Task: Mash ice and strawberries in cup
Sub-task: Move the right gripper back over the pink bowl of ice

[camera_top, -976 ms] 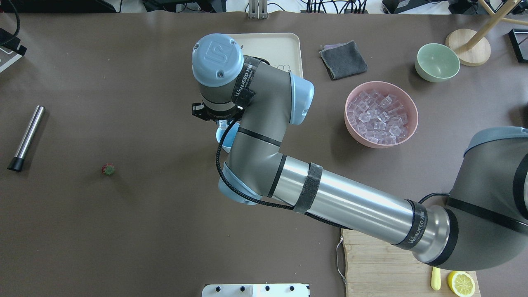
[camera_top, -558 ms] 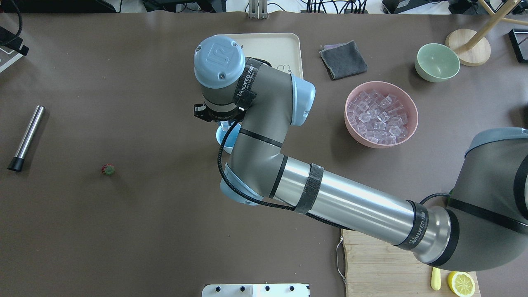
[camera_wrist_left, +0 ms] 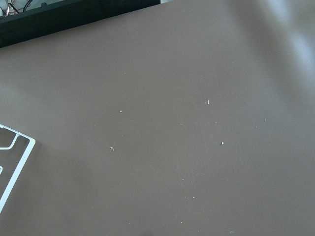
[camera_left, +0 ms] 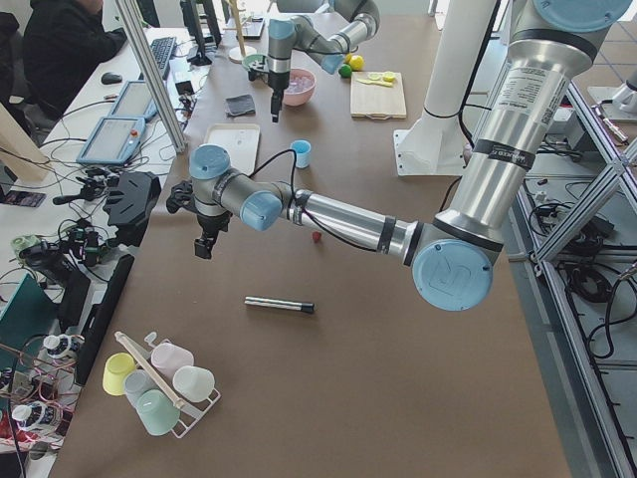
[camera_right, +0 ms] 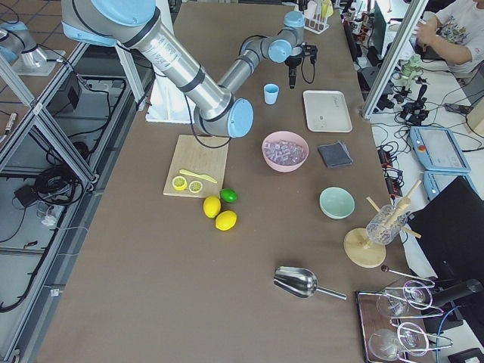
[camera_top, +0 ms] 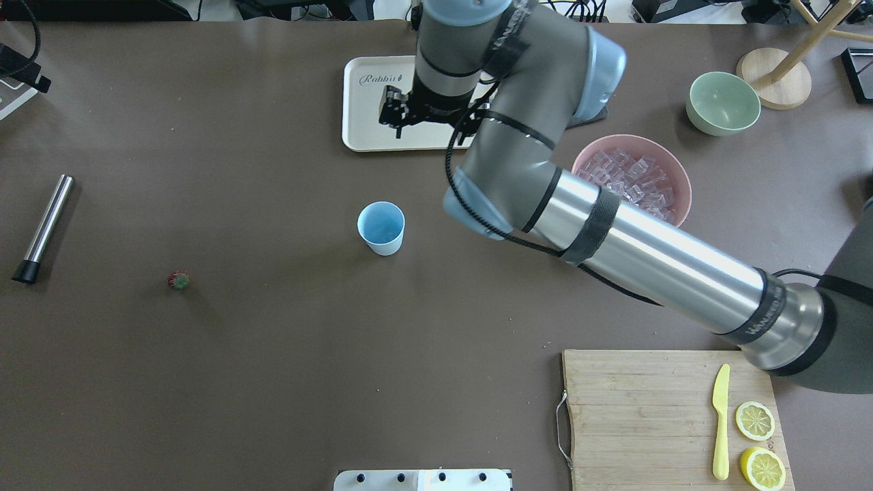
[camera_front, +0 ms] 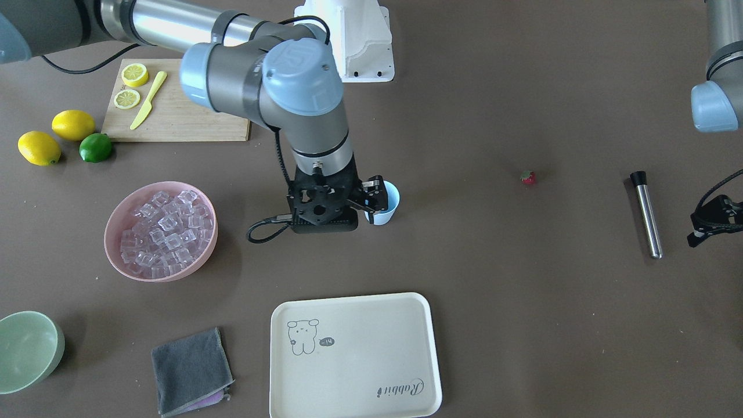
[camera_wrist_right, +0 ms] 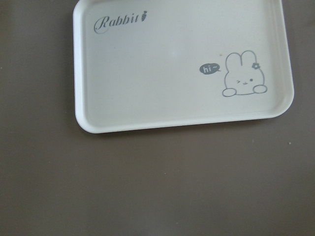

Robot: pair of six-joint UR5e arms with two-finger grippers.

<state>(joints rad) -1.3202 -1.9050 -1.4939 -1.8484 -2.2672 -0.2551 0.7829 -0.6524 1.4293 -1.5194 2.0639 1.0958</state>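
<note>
Cup (camera_top: 380, 227) upright on brown table (camera_top: 204, 375) | right end effector (camera_top: 397, 124) aloft beside tray (camera_top: 361, 129) | left end effector (camera_left: 203, 244) aloft | spread: cannot tell

Brown-topped table (camera_top: 204, 375), cluttered side desk (camera_left: 90, 105), aluminium framing (camera_left: 150, 75)

Right arm (camera_top: 655, 266): silver tube, grey joints, pale blue caps.
Markings: "WANJEED" ran along black straps; a logo was embossed on one cap.
Cable (camera_top: 447, 167): black, braided, ran outside the arm.
Right gripper (camera_front: 374, 199): was black, angular.
Left arm (camera_left: 513, 100): wore the same colours.
</note>
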